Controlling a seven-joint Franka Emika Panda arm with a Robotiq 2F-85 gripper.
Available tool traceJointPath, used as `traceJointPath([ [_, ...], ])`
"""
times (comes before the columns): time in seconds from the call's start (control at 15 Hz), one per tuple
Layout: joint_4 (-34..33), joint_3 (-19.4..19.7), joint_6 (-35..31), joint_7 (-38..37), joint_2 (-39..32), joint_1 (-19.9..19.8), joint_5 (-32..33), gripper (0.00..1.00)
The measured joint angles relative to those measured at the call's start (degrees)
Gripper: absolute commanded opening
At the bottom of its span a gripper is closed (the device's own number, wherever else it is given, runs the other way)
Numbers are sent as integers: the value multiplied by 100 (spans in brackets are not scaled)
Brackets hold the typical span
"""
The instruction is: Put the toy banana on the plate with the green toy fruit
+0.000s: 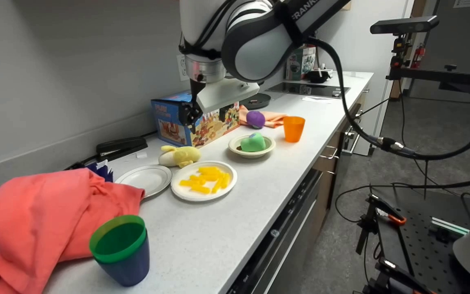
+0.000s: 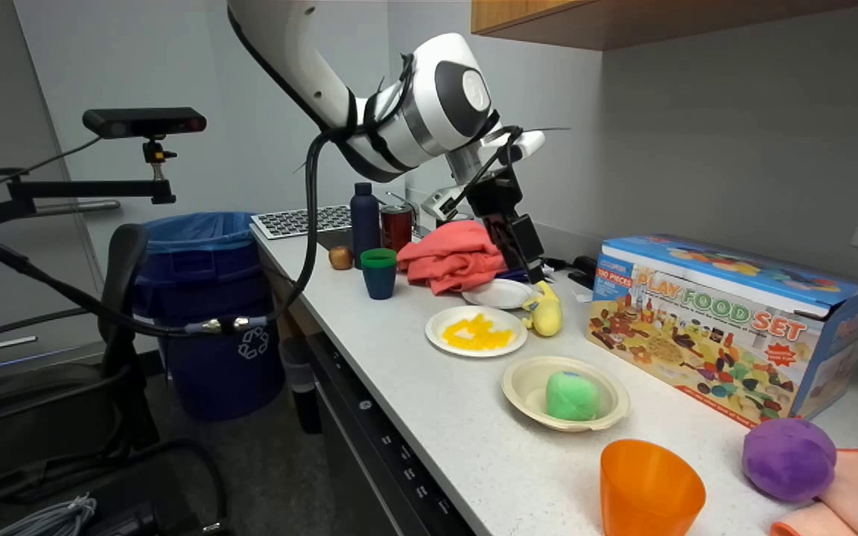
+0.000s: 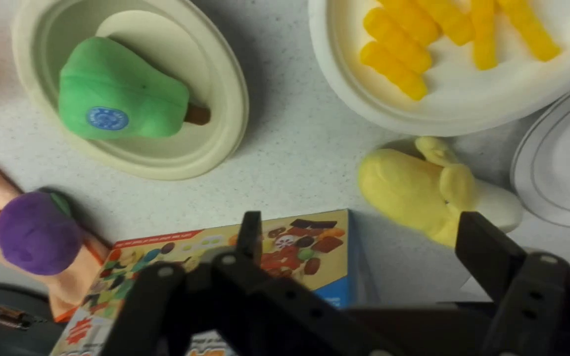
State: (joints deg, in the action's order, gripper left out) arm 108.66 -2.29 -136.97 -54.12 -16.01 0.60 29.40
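Gripper [image 3: 364,236], 2 jaws apart, nr. toy banana [image 3: 399,188] on ctr [image 3: 290,163].

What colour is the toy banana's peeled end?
Off-white: the peeled end of the toy banana shows best in the wrist view.

In an exterior view, the fruit [image 1: 253,143] lies on the plate [image 1: 255,155] — banana [image 1: 189,154] to its left, cup [image 1: 293,130] right, box [image 1: 211,131] behind the banana.
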Motion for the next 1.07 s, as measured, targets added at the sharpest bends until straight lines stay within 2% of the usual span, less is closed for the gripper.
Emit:
traceJointPath([
  [0.2, -500, 36, -8, 640, -445, 116, -436, 100],
  [0.6, -1333, 538, -4, 935, -1202, 554, -370, 100],
  [1.07, -1908, 772, -2, 1369, -1938, 854, -375, 100],
])
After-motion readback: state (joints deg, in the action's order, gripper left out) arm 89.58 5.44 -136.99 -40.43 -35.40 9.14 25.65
